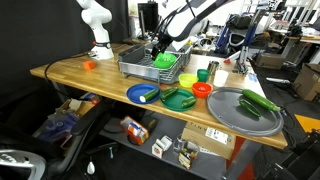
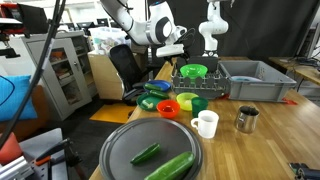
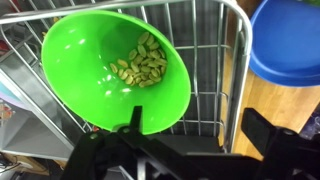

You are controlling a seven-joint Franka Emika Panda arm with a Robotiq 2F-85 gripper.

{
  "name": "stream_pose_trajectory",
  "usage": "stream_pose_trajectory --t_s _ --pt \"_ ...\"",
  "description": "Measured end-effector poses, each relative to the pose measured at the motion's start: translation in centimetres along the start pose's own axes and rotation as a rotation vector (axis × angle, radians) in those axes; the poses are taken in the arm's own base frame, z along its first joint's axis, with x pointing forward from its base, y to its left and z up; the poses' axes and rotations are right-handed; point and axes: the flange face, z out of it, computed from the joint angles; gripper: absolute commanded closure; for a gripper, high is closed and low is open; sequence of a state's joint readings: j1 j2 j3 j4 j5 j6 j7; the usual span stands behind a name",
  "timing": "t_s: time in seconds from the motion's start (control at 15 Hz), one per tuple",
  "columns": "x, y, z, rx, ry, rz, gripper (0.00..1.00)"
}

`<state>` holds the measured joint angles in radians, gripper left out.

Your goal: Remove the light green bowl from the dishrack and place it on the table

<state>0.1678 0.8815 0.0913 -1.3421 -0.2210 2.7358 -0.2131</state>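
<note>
The light green bowl [image 3: 100,60] sits in one end of the grey wire dishrack [image 3: 205,50] and holds some pale green pieces. It also shows in both exterior views [image 1: 165,61] [image 2: 193,71], as does the dishrack [image 1: 138,62] [image 2: 212,84] on the wooden table [image 1: 90,80] [image 2: 270,140]. My gripper [image 3: 200,125] is open just above the rack's end. One finger is at the bowl's near rim and the other is over the rack's edge wire. It hovers above and to the left of the bowl in both exterior views [image 1: 160,47] [image 2: 182,50].
Beside the rack lie a blue plate [image 3: 285,40] [image 1: 143,93], a dark green dish [image 1: 178,98], an orange bowl [image 1: 202,89], a small green cup [image 1: 203,74] and a white mug [image 2: 206,123]. A metal cup [image 2: 246,119] and a round grey tray [image 2: 120,150] with cucumbers stand nearer the table's end.
</note>
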Motion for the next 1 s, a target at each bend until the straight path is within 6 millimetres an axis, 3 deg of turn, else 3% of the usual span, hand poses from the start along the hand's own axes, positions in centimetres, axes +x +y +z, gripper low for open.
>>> stream_pose_trajectory --t_s 0.27,0.53,0.6,0.67,1.0 --pt "-0.4 2.2 2.7 -0.049 -0.011 0.026 0.0" --pt "-0.5 2.8 4.7 -0.057 -0.048 0.053 0.0" --pt "-0.6 2.7 5.1 -0.056 -0.058 0.057 0.07" --pt "-0.5 2.6 5.4 -0.054 -0.068 0.059 0.28" --pt "-0.2 2.4 6.2 -0.05 -0.102 0.076 0.62"
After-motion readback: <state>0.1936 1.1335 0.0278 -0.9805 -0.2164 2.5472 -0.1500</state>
